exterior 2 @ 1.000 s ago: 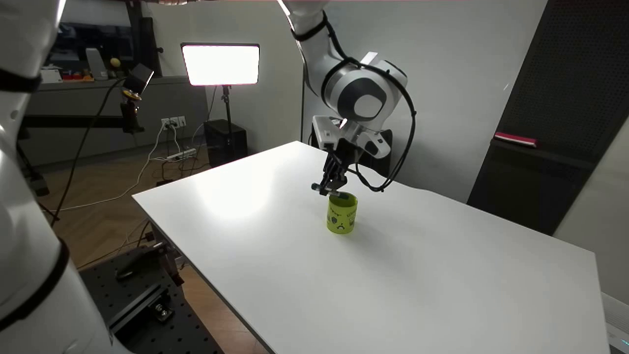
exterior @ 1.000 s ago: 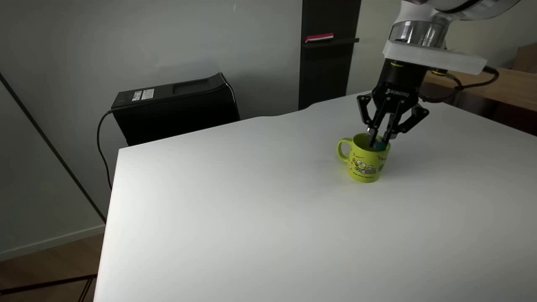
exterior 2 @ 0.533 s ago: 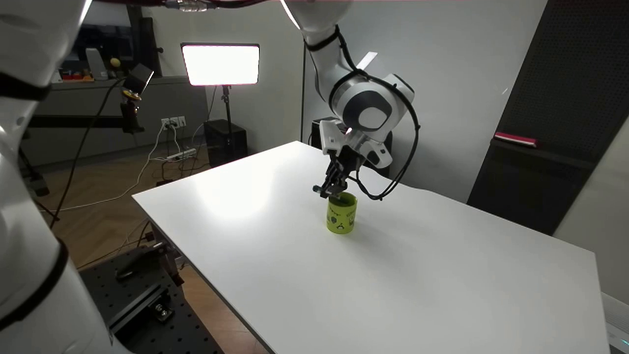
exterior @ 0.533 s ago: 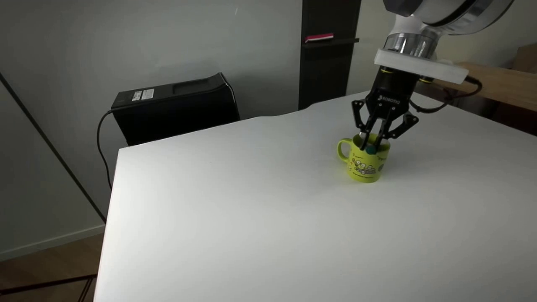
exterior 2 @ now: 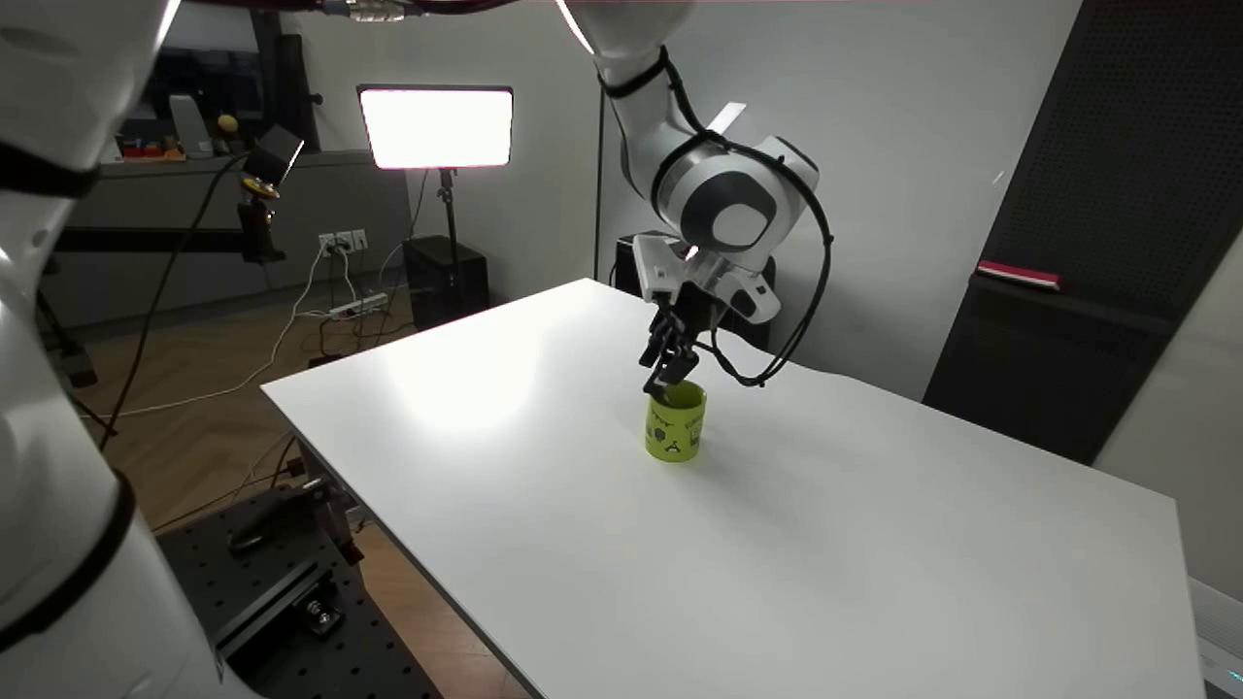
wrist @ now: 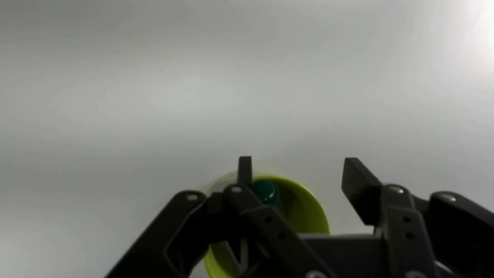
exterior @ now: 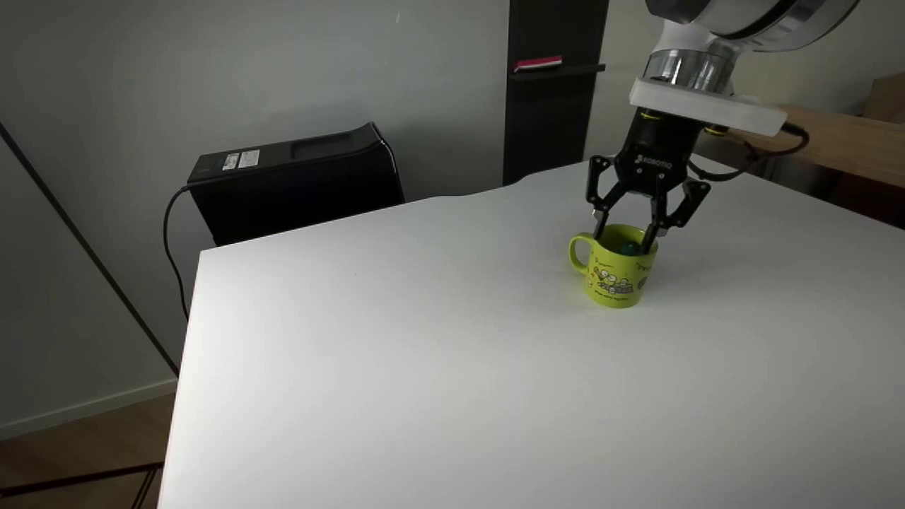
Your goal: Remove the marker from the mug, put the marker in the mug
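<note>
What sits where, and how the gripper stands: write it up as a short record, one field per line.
Mug: upright on the table
Marker: in the mug, green end showing, most of it hidden
Gripper: open at the mug's mouth, holding nothing
Contact with marker: cannot tell
Lamp: lit, beyond the table

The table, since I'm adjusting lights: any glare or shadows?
In an exterior view, glare whitens a patch of the table, below the lit panel in the frame; in the wrist view, the top right corner is washed out; in an exterior view, soft, faint shading lies beside the mug.
</note>
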